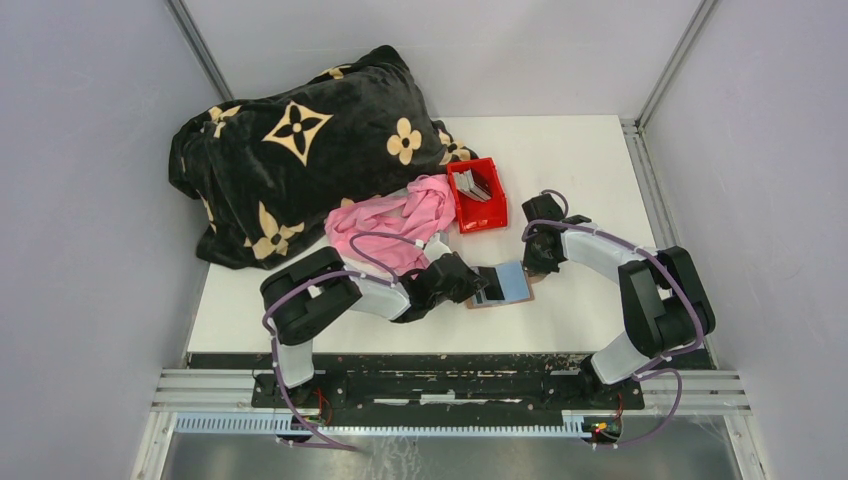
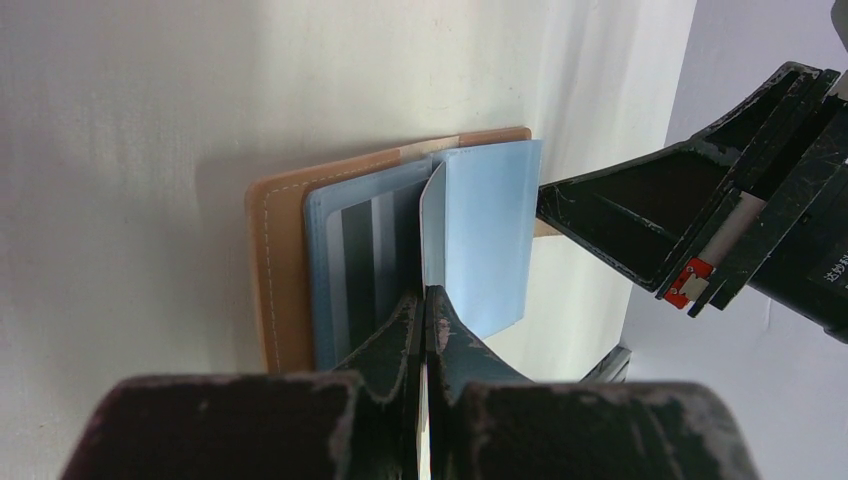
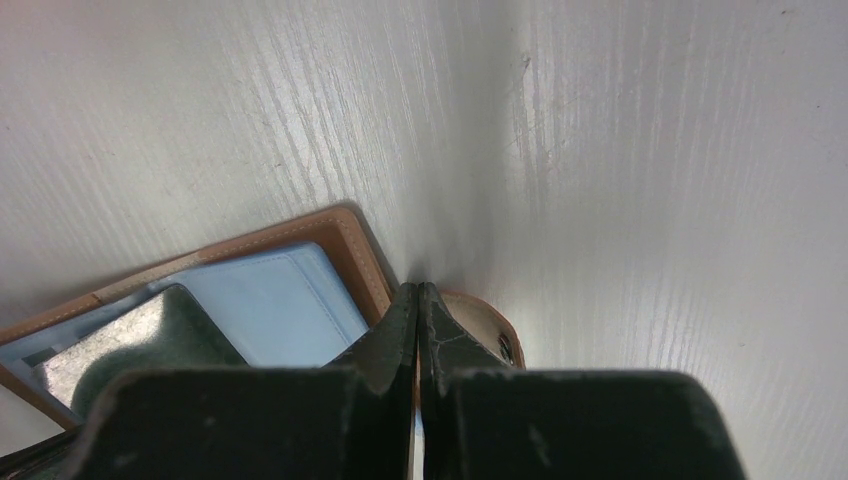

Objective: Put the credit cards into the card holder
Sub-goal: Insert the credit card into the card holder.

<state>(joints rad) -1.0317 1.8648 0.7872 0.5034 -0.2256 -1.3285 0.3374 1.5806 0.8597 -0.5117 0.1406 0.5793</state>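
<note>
Nearest the arm bases, the left gripper (image 2: 425,297) was clamped on a credit card (image 2: 432,235). It held the card on edge, standing in the open card holder (image 2: 285,260), apparently to slide it into an inner slot. At the holder's tab side, the right gripper (image 3: 417,292) was closed with its tips against the leather, likely pinning it flat. Beyond the holder, the red bin (image 1: 483,224) held what looked like further credit cards (image 1: 474,186).

Card holder (image 1: 513,284) on table (image 1: 570,170) front-centre, bin (image 1: 487,219) w/ cards (image 1: 474,186) behind, blanket (image 1: 290,150) back-left
</note>
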